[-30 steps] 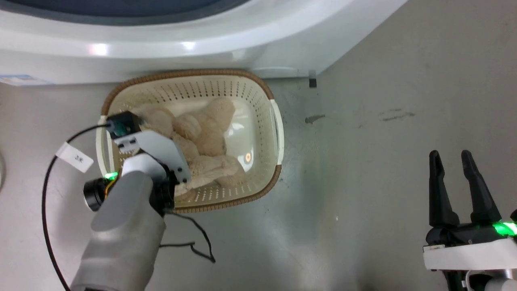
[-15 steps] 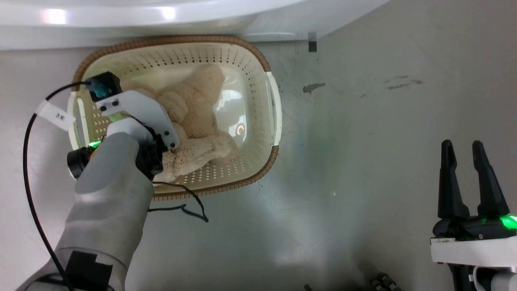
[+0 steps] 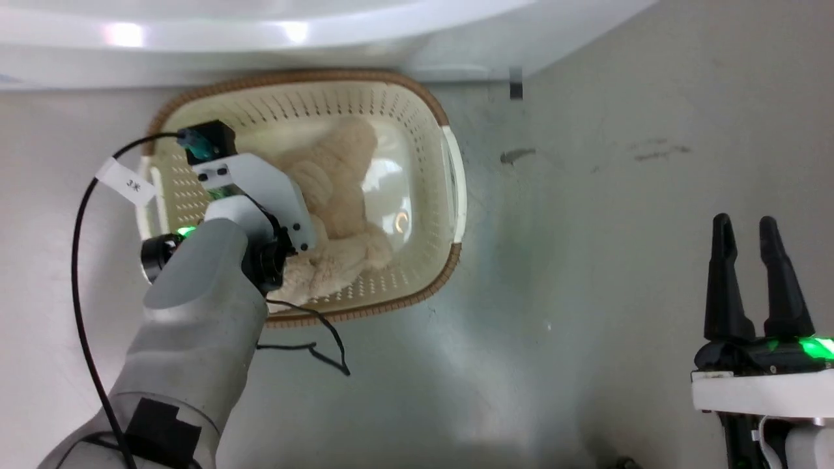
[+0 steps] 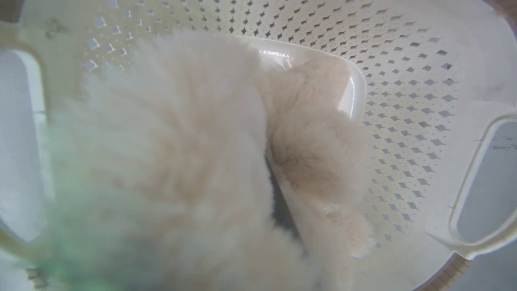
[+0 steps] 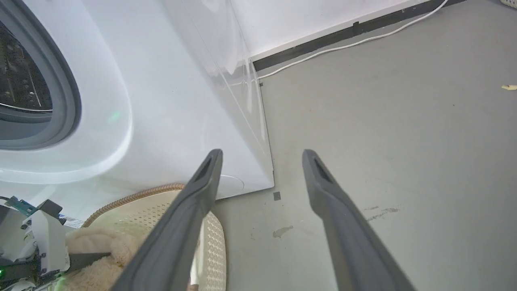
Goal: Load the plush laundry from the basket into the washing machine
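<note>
Head view shows the basket (image 3: 417,104) on the floor (image 3: 586,293), its far rim tight against the foot of the washing machine (image 3: 260,39). The plush laundry (image 3: 339,189) is heaped inside, its long axis running from the basket's far wall to its near rim. The left end effector (image 4: 278,190) is buried in the fur at the toy's near-left end. One dark finger (image 4: 286,214) shows between two lobes of pile, and I cannot tell whether the pair has closed on anything. The right end effector (image 3: 744,221) hangs well apart over bare floor, fingers spread and empty. The left arm is the nearer, and the lift probably has to rise toward the port (image 5: 36,81).
</note>
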You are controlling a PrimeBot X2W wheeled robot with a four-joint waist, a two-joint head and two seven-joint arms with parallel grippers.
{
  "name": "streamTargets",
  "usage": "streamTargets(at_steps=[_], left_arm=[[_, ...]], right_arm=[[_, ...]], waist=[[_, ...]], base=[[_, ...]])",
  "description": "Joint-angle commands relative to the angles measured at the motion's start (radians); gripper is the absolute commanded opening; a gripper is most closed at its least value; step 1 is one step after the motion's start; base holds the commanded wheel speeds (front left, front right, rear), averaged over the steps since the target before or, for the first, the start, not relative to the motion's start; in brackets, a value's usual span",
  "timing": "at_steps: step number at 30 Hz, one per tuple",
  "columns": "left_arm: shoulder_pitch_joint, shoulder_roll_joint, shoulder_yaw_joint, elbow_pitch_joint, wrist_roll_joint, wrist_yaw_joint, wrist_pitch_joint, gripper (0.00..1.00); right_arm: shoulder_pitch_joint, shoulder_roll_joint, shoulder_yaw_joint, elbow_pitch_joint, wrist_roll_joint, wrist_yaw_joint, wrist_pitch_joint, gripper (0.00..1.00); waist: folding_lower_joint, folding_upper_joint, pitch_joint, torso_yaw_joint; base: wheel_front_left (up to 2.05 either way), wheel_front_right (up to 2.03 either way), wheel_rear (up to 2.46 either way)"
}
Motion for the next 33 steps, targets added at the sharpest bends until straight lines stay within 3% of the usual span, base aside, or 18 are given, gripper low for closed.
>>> streamTargets(at_steps=[1,9,20,33], left_arm=[[0.011,-0.003,-0.008,0.006,-0.015,-0.018,-0.014,0.0],[0.125,-0.02,-0.029,-0.039,-0.025,-0.114,-0.101,0.0],[0.282,-0.028,-0.042,-0.139,-0.041,-0.188,-0.22,0.0],[0.411,0.015,-0.046,-0.354,-0.005,-0.191,-0.422,0.0]], right_arm=[[-0.01,-0.001,0.001,0.011,0.009,0.001,-0.009,1.0],[0.036,-0.001,-0.004,0.072,-0.018,0.001,-0.009,1.0],[0.17,-0.001,-0.003,0.126,-0.047,0.001,-0.009,1.0],[0.284,-0.001,-0.018,0.143,-0.068,0.001,-0.009,1.0]], waist=[[-0.0001,-0.0001,-0.057,0.021],[-0.0001,-0.0001,-0.266,0.069],[-0.0001,-0.0001,-0.564,0.138],[-0.0001,-0.0001,-0.753,0.199]], base=[[0.0,0.0,0.0],[0.0,0.0,0.0],[0.0,0.0,0.0],[0.0,0.0,0.0]])
